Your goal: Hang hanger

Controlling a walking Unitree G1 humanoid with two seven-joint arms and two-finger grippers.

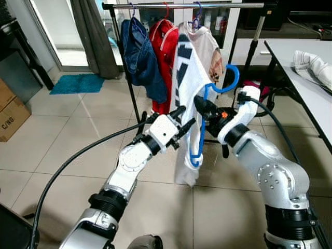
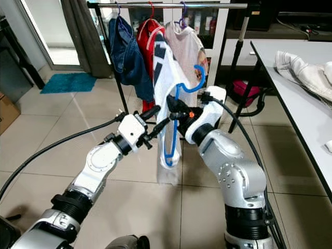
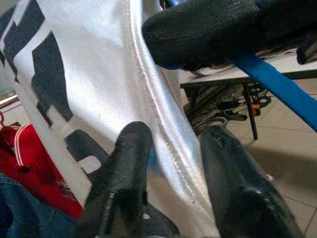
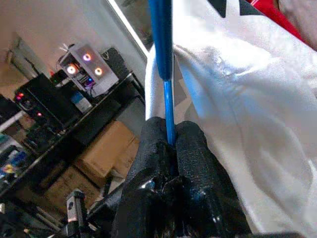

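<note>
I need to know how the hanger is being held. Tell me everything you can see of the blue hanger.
The blue hanger looks like thin glossy plastic. Its open hook curls upward, not yet on the rail. The right gripper is shut on a slim bar of it. A white shirt with dark lettering drapes over it, and the left gripper is open around that shirt's seam.

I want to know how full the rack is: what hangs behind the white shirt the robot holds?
Behind the white shirt on the rail hang a red garment, a blue denim one and a beige shirt. The white shirt covers the beige shirt's lower part.
</note>
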